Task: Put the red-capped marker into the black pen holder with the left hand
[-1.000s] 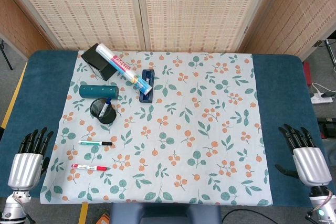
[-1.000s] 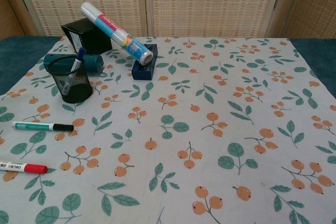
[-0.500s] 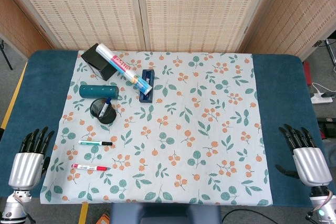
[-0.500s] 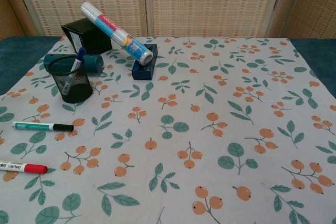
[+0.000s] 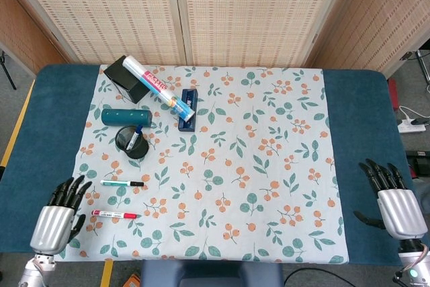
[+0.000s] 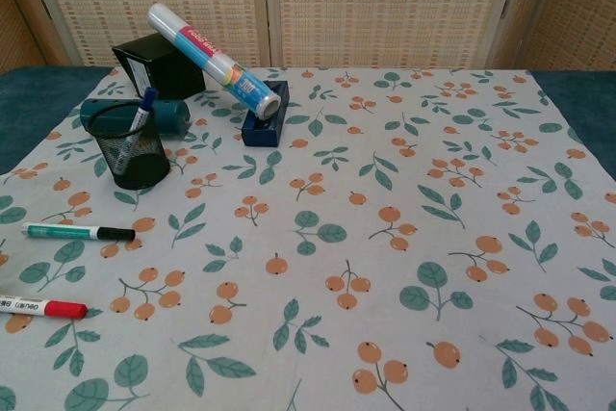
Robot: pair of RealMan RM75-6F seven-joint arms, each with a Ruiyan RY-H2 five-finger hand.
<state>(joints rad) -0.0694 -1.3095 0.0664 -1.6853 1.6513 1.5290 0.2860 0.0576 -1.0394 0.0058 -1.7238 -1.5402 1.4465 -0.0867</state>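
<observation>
**Ana:** Fingers (image 5: 70, 189) of the left hand (image 5: 54, 223) are spread apart and hold nothing. That hand sits at the near left corner of the worktop (image 5: 40, 126), just beside the edge of the floral cloth (image 5: 255, 166).

**Ben:** And the red-capped marker (image 5: 115, 214)?

**Ana:** Flat on the cloth, near that hand and a little toward the middle, red cap pointing inward. The chest view shows only its capped end at the left edge. A green marker (image 5: 121, 183) with a black cap lies beyond it, roughly parallel, apart from it.

**Ben:** So the step is the reach and pick-up. How would you go about it?

**Ana:** I'd bring the hand over the white barrel rather than the cap, and pinch across it near the middle so it doesn't tip once lifted. Lying flat on cloth, it may roll or drag the fabric, so I'd close gently.

**Ben:** Then the black pen holder (image 5: 131, 142)?

**Ana:** It stands upright farther back on the left, with a blue-capped pen (image 5: 134, 137) already leaning inside. I'd turn the marker near vertical and aim for the free side of the mouth. The mesh cup looks light, so a knock on the rim could topple it.

**Ben:** The right hand (image 5: 398, 208)?

**Ana:** Far side, fingers apart, empty, well clear.
</observation>
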